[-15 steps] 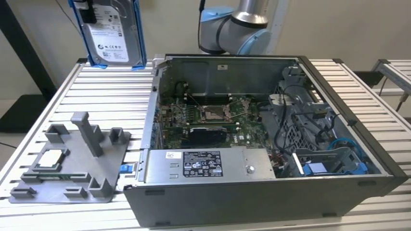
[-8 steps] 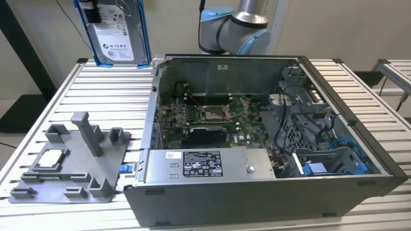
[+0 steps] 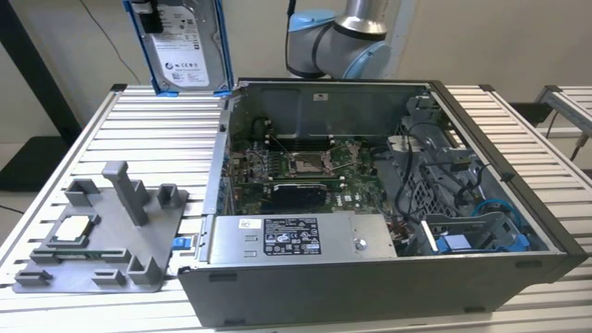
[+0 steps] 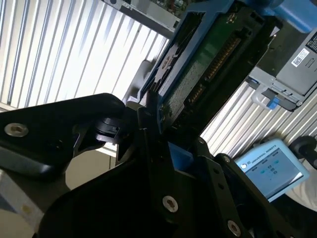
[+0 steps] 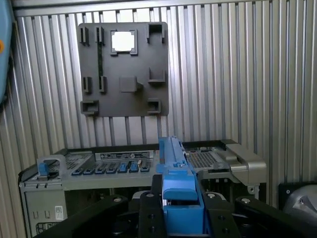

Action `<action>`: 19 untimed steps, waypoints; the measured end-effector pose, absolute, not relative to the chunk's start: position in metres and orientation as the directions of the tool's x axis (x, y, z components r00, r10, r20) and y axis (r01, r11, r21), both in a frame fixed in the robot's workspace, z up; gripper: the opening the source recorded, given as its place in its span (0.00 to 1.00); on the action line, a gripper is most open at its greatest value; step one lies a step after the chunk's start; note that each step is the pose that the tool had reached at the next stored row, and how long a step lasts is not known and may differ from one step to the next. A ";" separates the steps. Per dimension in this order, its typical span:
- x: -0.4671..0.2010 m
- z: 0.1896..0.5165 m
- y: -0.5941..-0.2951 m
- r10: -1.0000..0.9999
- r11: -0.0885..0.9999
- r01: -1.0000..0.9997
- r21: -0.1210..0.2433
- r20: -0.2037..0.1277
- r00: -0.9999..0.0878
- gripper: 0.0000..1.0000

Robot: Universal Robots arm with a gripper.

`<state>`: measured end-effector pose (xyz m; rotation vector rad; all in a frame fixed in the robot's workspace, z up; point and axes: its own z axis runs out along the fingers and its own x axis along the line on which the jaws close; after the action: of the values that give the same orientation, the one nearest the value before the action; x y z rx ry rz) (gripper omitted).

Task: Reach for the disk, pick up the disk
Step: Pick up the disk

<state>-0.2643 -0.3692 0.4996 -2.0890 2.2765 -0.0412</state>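
Note:
The disk (image 3: 185, 45) hangs upright in the air above the back of the table, on the exterior view's left of the open computer case. It is silver-grey with a white label and blue rails. My gripper (image 3: 145, 8) grips it from above, at the frame's top edge. In the first wrist view the disk's blue rail (image 5: 173, 163) stands edge-on between the black fingers (image 5: 148, 210) of my gripper (image 5: 178, 208). In the second wrist view the disk's green circuit-board side (image 4: 208, 69) runs out from my gripper (image 4: 163, 144), which is shut on it.
The open computer case (image 3: 370, 298) takes up the table's middle, with a silver box (image 3: 296, 239) bearing a black label at its front. A grey fixture plate (image 3: 102, 236) with a small square chip (image 3: 72, 227) lies on the slatted table (image 3: 148, 139). The arm's joint (image 3: 337, 41) rises behind the case.

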 end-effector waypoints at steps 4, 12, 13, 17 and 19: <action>-0.250 0.500 -0.369 -0.996 0.085 -0.995 -0.055 -0.020 -0.084 0.00; -0.227 0.500 -0.369 -0.997 0.082 -0.995 -0.055 -0.020 -0.081 0.00; -0.224 0.500 -0.369 -0.997 0.082 -0.995 -0.055 -0.020 -0.081 0.00; -0.213 0.500 -0.369 -0.997 0.081 -0.995 -0.055 -0.020 -0.080 0.00; -0.208 0.500 -0.369 -0.997 0.080 -0.995 -0.055 -0.020 -0.079 0.00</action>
<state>-0.2077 -0.3692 0.4996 -2.0958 2.2701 -0.0410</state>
